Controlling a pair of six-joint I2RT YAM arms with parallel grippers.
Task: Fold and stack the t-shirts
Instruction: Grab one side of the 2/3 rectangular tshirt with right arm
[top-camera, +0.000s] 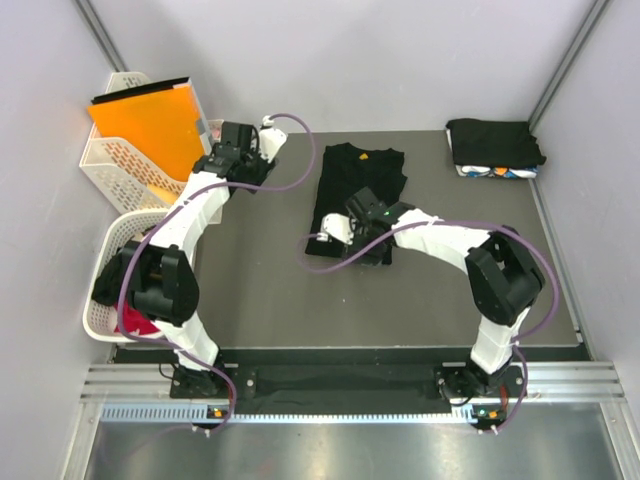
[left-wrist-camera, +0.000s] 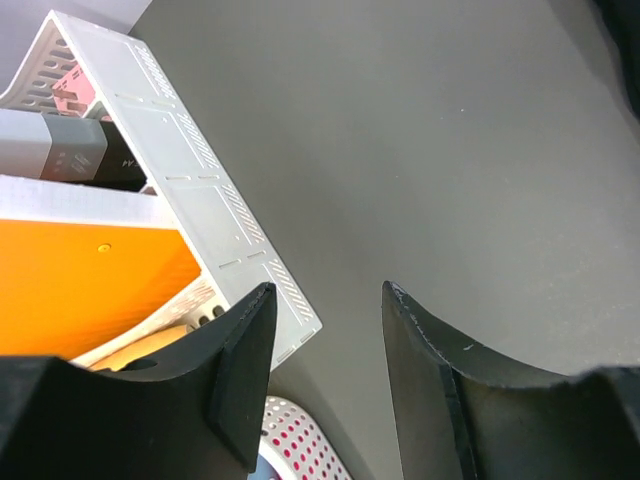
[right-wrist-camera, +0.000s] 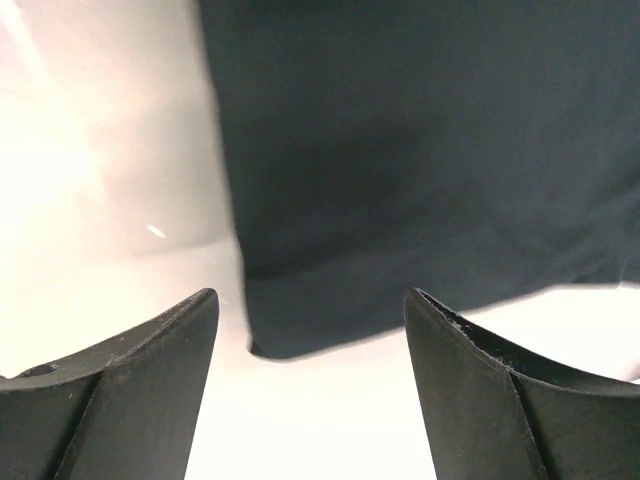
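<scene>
Black short-sleeved cotton t-shirt (top-camera: 360, 180) is laid out mid-table, folded into a long strip, collar end pointing away from the arms, small orange mark near the collar. On my R wrist cam the same shirt (right-wrist-camera: 420, 150) fills the upper right, one corner of it sitting just ahead of the fingers.

R gripper (top-camera: 345, 240) hangs over the near end of that shirt. On its own cam the R gripper (right-wrist-camera: 310, 370) has its fingers spread wide w/ nothing between them; the corner of the cloth lies below, not pinched.

Far right corner: small stack of folded t-shirts (top-camera: 495, 140), black one on top, a white-blue patterned one under it, well apart from the strip.

L gripper (top-camera: 228, 158) is off to the left, near the white lattice plastic basket (top-camera: 110, 165) holding the flat orange folder (top-camera: 150, 125). L wrist cam: L gripper (left-wrist-camera: 325, 380) parted, empty, above the bare dark grey table mat (left-wrist-camera: 420, 150), basket wall (left-wrist-camera: 190, 190) just beside it.

Round white lattice basket (top-camera: 105, 285) sits by the L arm; something red (top-camera: 140, 325) inside, can't tell what.
</scene>
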